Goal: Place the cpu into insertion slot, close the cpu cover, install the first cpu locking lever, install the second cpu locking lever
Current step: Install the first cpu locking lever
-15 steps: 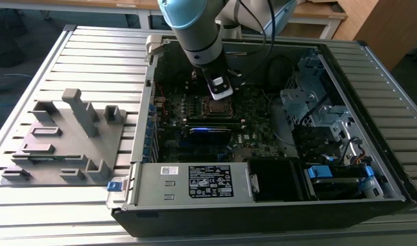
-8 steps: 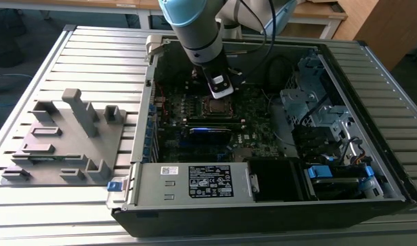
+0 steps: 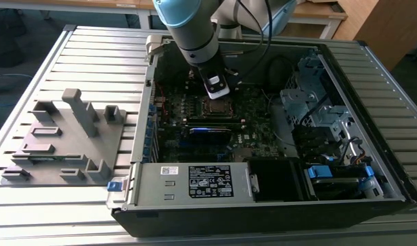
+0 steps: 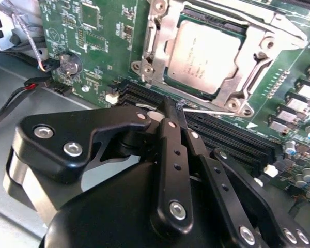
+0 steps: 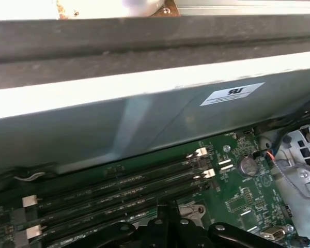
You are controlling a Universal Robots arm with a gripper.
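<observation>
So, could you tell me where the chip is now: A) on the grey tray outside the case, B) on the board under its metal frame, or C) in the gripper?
B: in the second wrist view the chip sits on the board, metal frame down around it.

1. Slatted metal desk (image 3: 92,56) with an open black PC case (image 3: 263,218) on it.
2. Grey plastic fixture (image 3: 64,138) with upright pegs, on the exterior view's left, just beside the case.
3. Silver power supply (image 3: 194,182) along the case's near wall.
4. Long black memory slots (image 5: 119,194) side by side, coin battery (image 5: 246,166) near their ends.
</observation>
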